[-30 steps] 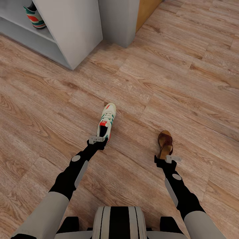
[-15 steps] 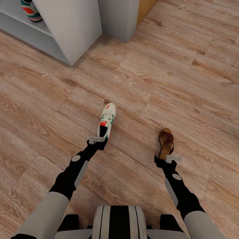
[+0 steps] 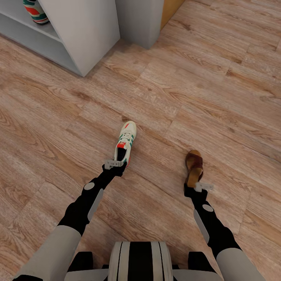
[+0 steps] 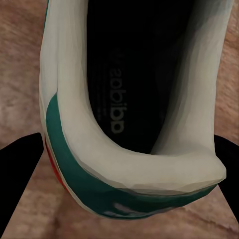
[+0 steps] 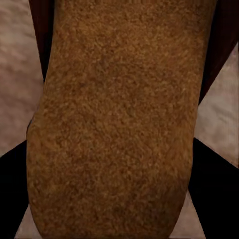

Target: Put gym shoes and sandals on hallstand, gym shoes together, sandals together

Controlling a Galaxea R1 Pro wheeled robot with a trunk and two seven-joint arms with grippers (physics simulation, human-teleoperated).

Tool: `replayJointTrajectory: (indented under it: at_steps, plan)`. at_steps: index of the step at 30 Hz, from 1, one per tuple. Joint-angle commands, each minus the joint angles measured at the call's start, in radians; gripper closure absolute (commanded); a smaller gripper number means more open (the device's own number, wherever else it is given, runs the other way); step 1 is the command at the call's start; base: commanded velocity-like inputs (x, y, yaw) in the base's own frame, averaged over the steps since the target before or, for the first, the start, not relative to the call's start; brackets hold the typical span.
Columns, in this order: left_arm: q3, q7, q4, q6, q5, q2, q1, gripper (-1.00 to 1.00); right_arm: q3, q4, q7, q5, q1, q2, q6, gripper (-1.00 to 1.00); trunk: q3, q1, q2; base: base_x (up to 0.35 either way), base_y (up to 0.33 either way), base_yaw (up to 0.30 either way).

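A white gym shoe (image 3: 126,143) with green stripes and a red-orange tongue hangs just over the corridor floor (image 3: 218,97), toe pointing away from me. My left gripper (image 3: 116,165) is shut on its heel; the left wrist view has the heel collar (image 4: 134,169) between the two black fingers (image 4: 17,167). A dark brown sandal (image 3: 194,167) is held the same way by my right gripper (image 3: 194,187), its tan insole (image 5: 119,114) between the black fingers (image 5: 211,184). The other gym shoe (image 3: 35,11) stands on a lower shelf of the hallstand (image 3: 88,35) at far left.
A grey wall corner (image 3: 140,19) and an orange-brown panel (image 3: 171,11) stand just right of the hallstand. Wood planks stretch open ahead and to the right. My trunk (image 3: 138,261) is at the near edge.
The whole view has shifted, so the hallstand sits slightly higher in the picture. Both held shoes kept their places by the grippers; the sandal's toe swung a little left.
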Motion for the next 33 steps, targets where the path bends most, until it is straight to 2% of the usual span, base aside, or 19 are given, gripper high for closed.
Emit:
replayJointTrajectory:
  at_steps: [1, 24, 33]
  plan:
    - [0.0, -0.002, 0.0, 0.003, 0.01, 0.0, 0.0, 1.0, 0.003, -0.002, -0.003, -0.016, 0.0, 0.0, 0.003, 1.0, 0.0, 0.0, 0.0, 0.0, 0.0, 0.0]
    - [0.0, -0.002, 0.009, 0.003, 0.012, 0.001, 0.0, 1.0, 0.001, -0.008, 0.001, -0.023, 0.0, -0.002, 0.003, 1.0, 0.0, 0.0, 0.0, 0.0, 0.0, 0.0]
    - [0.003, -0.002, 0.01, 0.003, 0.009, 0.004, 0.0, 1.0, 0.002, -0.006, 0.002, -0.023, 0.0, -0.001, 0.003, 1.0, 0.034, -0.004, 0.002, 0.0, 0.0, 0.0]
